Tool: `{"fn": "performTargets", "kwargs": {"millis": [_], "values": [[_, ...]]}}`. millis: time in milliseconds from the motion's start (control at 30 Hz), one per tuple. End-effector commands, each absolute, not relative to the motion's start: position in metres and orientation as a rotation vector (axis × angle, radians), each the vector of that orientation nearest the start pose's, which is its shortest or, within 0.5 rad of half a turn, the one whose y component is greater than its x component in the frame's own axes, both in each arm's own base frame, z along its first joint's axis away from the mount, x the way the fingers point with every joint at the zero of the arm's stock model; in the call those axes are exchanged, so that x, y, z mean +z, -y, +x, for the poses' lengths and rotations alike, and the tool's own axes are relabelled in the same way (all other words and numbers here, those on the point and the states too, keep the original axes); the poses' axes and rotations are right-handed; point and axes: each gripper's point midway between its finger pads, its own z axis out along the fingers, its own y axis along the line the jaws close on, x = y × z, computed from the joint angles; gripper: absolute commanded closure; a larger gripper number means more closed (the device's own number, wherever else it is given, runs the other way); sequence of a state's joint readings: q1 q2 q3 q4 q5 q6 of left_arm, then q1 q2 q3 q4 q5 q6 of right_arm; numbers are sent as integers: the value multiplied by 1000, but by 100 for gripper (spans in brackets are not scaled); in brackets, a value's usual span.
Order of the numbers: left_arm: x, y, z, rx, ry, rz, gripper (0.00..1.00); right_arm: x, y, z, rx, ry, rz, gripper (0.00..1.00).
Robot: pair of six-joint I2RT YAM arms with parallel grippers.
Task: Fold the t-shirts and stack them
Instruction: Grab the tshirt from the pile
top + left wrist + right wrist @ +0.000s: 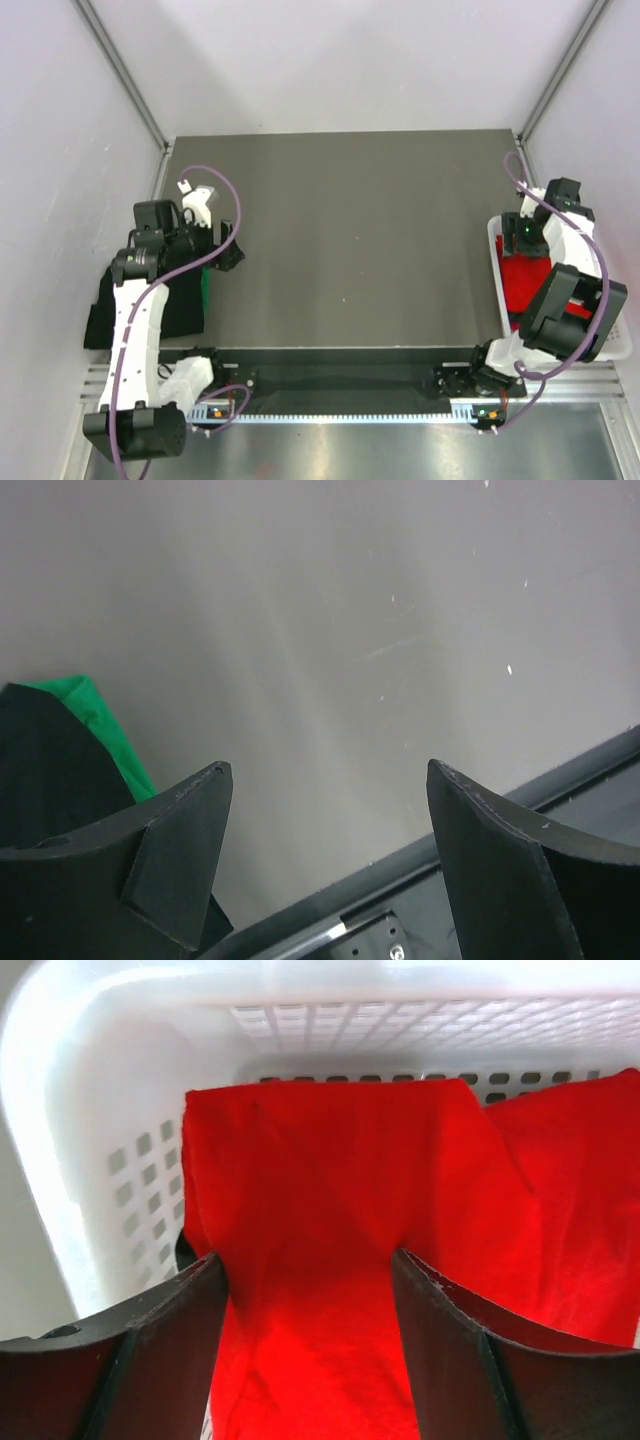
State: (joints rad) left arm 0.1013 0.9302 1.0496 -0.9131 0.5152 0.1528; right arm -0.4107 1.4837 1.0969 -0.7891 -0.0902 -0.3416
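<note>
A bright red t-shirt [330,1160] lies crumpled in the white mesh basket [90,1160] at the table's right edge; from above the red t-shirt [520,282] shows inside the basket [497,262]. My right gripper [306,1260] is open and lowered onto it, with red cloth bulging between its fingers. On the left, a black t-shirt [105,310] lies over a green one [205,290]. My left gripper [222,255] hovers just right of them. In the left wrist view the left gripper [328,770] is open over bare table, with the green t-shirt [100,720] and black t-shirt [50,770] at left.
The grey table [350,230] spreads between the two arms. A black rail [340,375] runs along its near edge, seen as the black rail [560,780] under the left fingers. Pale walls close in the left, right and back sides.
</note>
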Motion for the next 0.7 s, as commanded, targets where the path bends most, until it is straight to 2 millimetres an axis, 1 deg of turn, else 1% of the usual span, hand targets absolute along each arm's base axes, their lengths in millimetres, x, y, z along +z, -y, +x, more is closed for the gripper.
{"fn": "performTargets", "kwargs": {"millis": [0, 100, 167, 200, 233, 267, 300, 333, 367, 400, 433, 500, 533, 600, 633, 667], "values": [[224, 58, 235, -489, -2299, 337, 17, 93, 137, 286, -172, -2694, 75, 35], [234, 53, 240, -455, -2286, 335, 18, 89, 148, 282, -224, -2682, 75, 35], [237, 51, 242, -435, -2286, 322, 17, 82, 152, 279, -243, -2689, 55, 35], [240, 50, 244, -427, -2280, 321, 17, 80, 154, 279, -250, -2690, 48, 40], [243, 48, 245, -412, -2280, 309, 17, 75, 156, 278, -248, -2701, 35, 57], [242, 47, 245, -409, -2287, 300, 17, 74, 158, 277, -249, -2707, 35, 57], [244, 46, 247, -404, -2287, 290, 17, 74, 162, 275, -249, -2706, 52, 72], [245, 46, 247, -402, -2287, 285, 17, 77, 164, 275, -251, -2696, 56, 75], [246, 45, 248, -397, -2286, 280, 17, 80, 166, 274, -254, -2687, 49, 75], [247, 44, 248, -390, -2285, 276, 17, 85, 170, 273, -263, -2669, 56, 76], [246, 43, 249, -384, -2287, 279, 17, 97, 170, 274, -275, -2630, 46, 76], [246, 42, 251, -376, -2289, 280, 17, 115, 172, 274, -308, -2584, 15, 78], [245, 42, 252, -378, -2292, 283, 17, 133, 171, 274, -333, -2536, 0, 78], [243, 45, 252, -404, -2300, 287, 17, 154, 169, 274, -355, -2480, -24, 78], [242, 46, 252, -416, -2304, 288, 17, 175, 165, 274, -367, -2426, -43, 78], [242, 48, 251, -430, -2306, 293, 17, 184, 163, 273, -372, -2403, -56, 78]]}}
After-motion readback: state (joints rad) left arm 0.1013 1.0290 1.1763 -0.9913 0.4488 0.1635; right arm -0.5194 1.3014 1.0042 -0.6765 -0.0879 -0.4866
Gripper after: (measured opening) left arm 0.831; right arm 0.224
